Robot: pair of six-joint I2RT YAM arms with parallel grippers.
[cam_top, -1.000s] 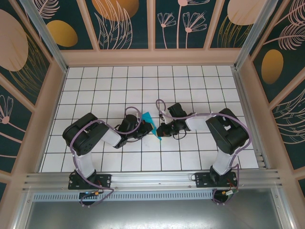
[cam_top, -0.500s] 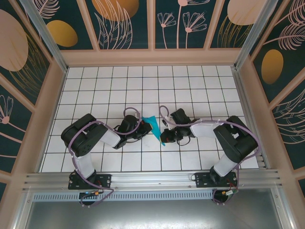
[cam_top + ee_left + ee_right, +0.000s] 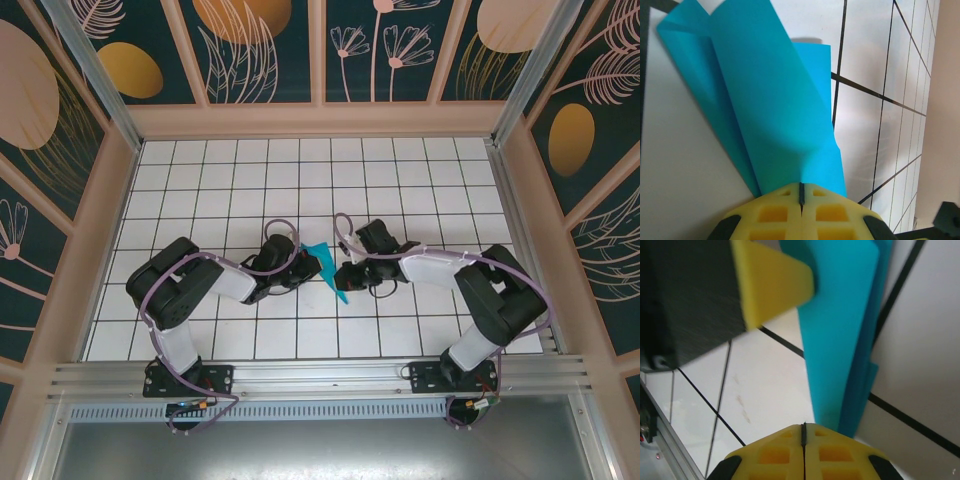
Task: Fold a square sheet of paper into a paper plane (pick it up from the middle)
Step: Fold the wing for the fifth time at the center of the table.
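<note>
Top view, centre of the frame: you see the sheet of paper (image 3: 325,266) between the left gripper (image 3: 300,265) and the right gripper (image 3: 345,274), above the white tiled table (image 3: 300,180).

Left wrist view, bottom edge: your left gripper (image 3: 801,192) has its yellow fingers (image 3: 775,212) pressed together on the sheet (image 3: 770,100). The sheet rises from that seam toward the upper left of the frame.

Right wrist view, bottom edge: your right gripper (image 3: 803,432) is closed, pad against pad. The lower end of the sheet (image 3: 840,315) meets the top of the finger on the right of the frame, beside the seam, not in it. You cannot tell whether it is pinched there. A left-gripper finger (image 3: 775,282) touches the sheet at upper left.

Material: thin, smooth teal-cyan paper, folded into overlapping layers with straight creases and a narrow, tapering outline. The finger pads are yellow, with square recesses. The table is glossy white with a black grid.
</note>
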